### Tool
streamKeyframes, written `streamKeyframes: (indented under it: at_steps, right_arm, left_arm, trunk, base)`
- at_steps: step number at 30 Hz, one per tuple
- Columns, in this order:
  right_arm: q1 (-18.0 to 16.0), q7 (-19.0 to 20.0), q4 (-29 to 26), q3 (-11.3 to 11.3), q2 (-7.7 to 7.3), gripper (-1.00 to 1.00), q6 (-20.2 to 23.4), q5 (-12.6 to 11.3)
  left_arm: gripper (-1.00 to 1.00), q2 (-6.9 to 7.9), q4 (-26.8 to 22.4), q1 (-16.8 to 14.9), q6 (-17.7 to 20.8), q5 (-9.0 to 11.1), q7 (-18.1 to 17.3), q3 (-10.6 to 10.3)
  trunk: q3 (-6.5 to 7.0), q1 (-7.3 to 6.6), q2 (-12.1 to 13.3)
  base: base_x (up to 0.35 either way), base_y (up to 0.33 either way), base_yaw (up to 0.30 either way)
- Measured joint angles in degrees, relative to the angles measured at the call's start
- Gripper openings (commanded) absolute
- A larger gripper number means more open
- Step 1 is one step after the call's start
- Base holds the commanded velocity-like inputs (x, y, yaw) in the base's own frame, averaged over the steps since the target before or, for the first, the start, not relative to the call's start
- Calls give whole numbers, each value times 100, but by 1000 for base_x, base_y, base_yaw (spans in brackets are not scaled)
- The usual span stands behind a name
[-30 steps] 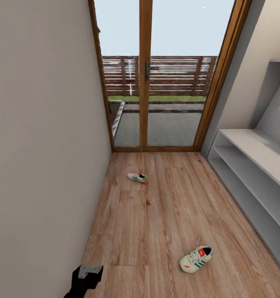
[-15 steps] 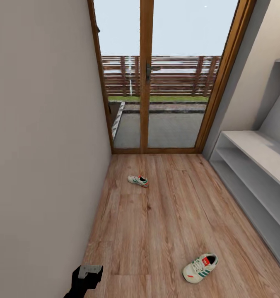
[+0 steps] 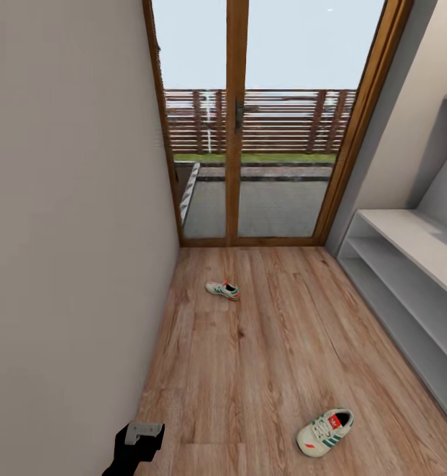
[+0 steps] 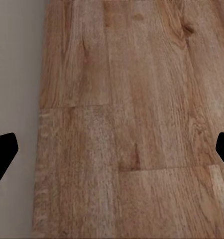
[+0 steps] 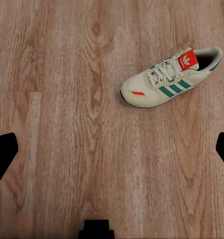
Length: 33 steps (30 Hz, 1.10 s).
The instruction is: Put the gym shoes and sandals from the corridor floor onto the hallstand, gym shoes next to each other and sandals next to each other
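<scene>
— Where are your arms sitting, and what are the grippers doing?

— I am holding my left arm low at my side; in the head view its black wrist with a grey plate is showing close beside the beige wall (image 3: pixel 71 231). My left gripper (image 4: pixel 112 149) is pointing straight down at the corridor floor (image 3: pixel 263 357), where the planks are meeting the wall's foot. Its fingertips (image 4: pixel 3 152) are standing wide apart with nothing between them. My right gripper (image 5: pixel 112 149) is also facing down at the planks, its dark tips spread wide and gripping nothing.

— And the shoes?

— The near gym shoe (image 3: pixel 325 432) is lying on the floor towards the hallstand (image 3: pixel 408 264) side, upright on its sole, apart from the rack's front edge. Through the right wrist camera I am seeing the same shoe (image 5: pixel 171 77) beyond my open fingers, not between them, with its green stripes and red tongue patch facing up. The far gym shoe (image 3: pixel 222 289) is lying well away from the first, nearer the wooden-framed glass door (image 3: pixel 270 125) and closer to the wall side of the floor. The hallstand is running along the corridor's right side.
</scene>
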Motion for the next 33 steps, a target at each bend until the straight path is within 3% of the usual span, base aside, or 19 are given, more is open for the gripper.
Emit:
streamKeyframes:
  at_steps: [14, 24, 33]
  right_arm:
    - [1, 0, -2, -1, 0, 100, 0, 0]
    - [1, 0, -2, -2, 0, 100, 0, 0]
    - [1, 0, -2, -1, 0, 100, 0, 0]
  left_arm:
    - [100, 0, -6, -2, 4, 0, 0, 0]
    - [100, 0, -6, 0, 0, 0, 0, 0]
    - [100, 0, -5, 0, -1, 0, 0, 0]
  trunk:
    - [0, 1, 0]
    - [0, -1, 0]
    - [0, 1, 0]
  base:
    - [38, 67, 0]
    - [203, 1, 0]
    - [48, 0, 0]
